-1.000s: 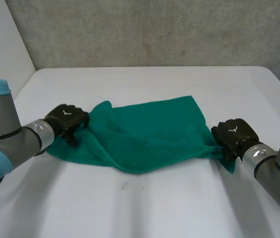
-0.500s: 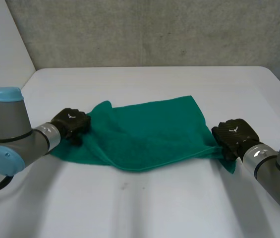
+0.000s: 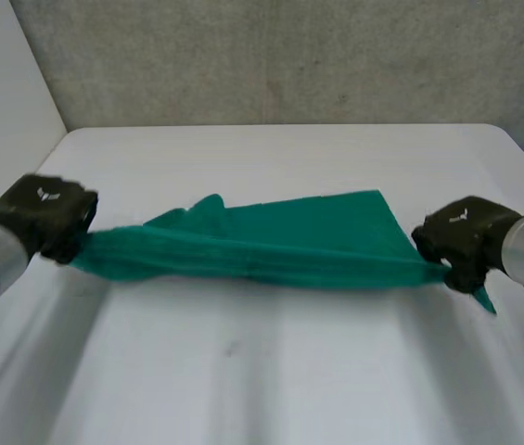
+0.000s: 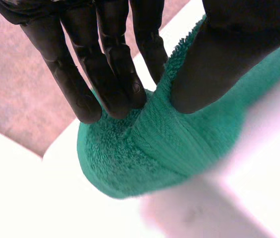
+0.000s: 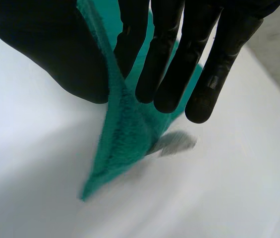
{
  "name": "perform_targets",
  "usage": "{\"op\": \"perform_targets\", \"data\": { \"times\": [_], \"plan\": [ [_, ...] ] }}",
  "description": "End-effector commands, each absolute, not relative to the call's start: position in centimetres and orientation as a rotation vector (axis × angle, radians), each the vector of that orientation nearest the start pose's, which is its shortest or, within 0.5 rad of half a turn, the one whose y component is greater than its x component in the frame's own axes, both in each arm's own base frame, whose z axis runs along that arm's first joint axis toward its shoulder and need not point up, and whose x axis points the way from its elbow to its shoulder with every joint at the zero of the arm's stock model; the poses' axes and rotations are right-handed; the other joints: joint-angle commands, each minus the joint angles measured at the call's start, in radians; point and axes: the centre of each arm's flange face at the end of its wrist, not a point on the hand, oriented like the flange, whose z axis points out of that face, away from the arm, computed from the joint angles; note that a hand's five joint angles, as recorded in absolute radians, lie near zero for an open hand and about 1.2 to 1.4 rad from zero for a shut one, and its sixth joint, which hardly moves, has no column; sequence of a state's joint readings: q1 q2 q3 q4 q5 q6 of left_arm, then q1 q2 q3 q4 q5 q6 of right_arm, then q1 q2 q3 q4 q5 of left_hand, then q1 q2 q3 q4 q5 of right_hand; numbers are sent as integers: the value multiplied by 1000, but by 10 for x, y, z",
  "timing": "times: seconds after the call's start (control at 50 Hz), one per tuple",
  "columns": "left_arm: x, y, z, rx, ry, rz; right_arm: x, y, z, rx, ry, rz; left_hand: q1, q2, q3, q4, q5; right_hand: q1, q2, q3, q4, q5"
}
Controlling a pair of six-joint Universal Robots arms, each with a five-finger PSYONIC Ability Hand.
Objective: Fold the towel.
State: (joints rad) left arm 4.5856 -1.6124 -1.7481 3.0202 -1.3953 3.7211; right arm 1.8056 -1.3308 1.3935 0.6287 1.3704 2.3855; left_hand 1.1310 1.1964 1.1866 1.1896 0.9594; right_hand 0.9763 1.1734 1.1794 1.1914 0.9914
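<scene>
White emblems (image 3: 48, 195) mark left robot hand (image 3: 46, 218) and right robot hand (image 3: 463, 239); no words.

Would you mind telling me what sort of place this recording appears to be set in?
Most likely a robotics lab or test cell: a bare white table before a plain concrete wall, with the left hand and right hand each pinching an end of a green towel.

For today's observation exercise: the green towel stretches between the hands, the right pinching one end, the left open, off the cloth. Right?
No: the left hand also pinches its end of the towel, as the left wrist view shows. The rest stands.
</scene>
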Motion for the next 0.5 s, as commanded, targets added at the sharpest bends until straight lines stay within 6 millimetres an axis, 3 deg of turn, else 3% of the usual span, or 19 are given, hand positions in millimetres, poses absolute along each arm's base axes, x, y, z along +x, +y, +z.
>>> {"op": "perform_targets", "data": {
  "times": [0.02,0.1,0.14,0.2,0.26,0.34,0.36,0.42,0.44,0.46,0.5],
  "plan": [
    [-175,-219,209,1026,2390,-1595,212,-232,244,-1636,2448,-1241,265,200,210,207,262,420,223,217,205,230],
    [-175,-228,187,1036,2452,-1511,215,-235,225,-1645,2465,-1140,265,200,210,207,262,420,223,217,205,230],
    [-175,-243,175,1031,2462,-1490,217,-242,210,-1647,2480,-1080,265,200,210,207,262,420,223,217,205,230],
    [-178,-268,175,1021,2416,-1545,220,-254,200,-1653,2487,-1076,265,200,210,207,262,420,223,217,205,230],
    [-181,-290,185,1004,2345,-1630,227,-269,204,-1658,2478,-1169,265,200,210,207,262,420,223,217,205,230],
    [-190,-332,224,945,2133,-1842,241,-302,240,-1614,2407,-1513,265,200,210,207,262,420,223,217,205,230],
    [-194,-350,249,903,2019,-1950,246,-318,265,-1535,2358,-1716,265,200,210,207,262,420,223,217,205,230],
    [-203,-371,292,829,1816,-2121,251,-341,315,-1340,2225,-2071,265,200,210,207,262,420,223,217,205,230],
    [-207,-381,324,757,1665,-2240,253,-346,333,-1264,2156,-2189,265,200,210,207,262,420,223,217,205,230],
    [-209,-384,341,719,1580,-2306,254,-351,350,-1189,2082,-2297,265,200,210,207,262,420,223,217,205,230],
    [-213,-388,371,631,1417,-2423,258,-362,402,-942,1765,-2623,265,200,210,207,262,420,223,217,205,230]
  ]
}}
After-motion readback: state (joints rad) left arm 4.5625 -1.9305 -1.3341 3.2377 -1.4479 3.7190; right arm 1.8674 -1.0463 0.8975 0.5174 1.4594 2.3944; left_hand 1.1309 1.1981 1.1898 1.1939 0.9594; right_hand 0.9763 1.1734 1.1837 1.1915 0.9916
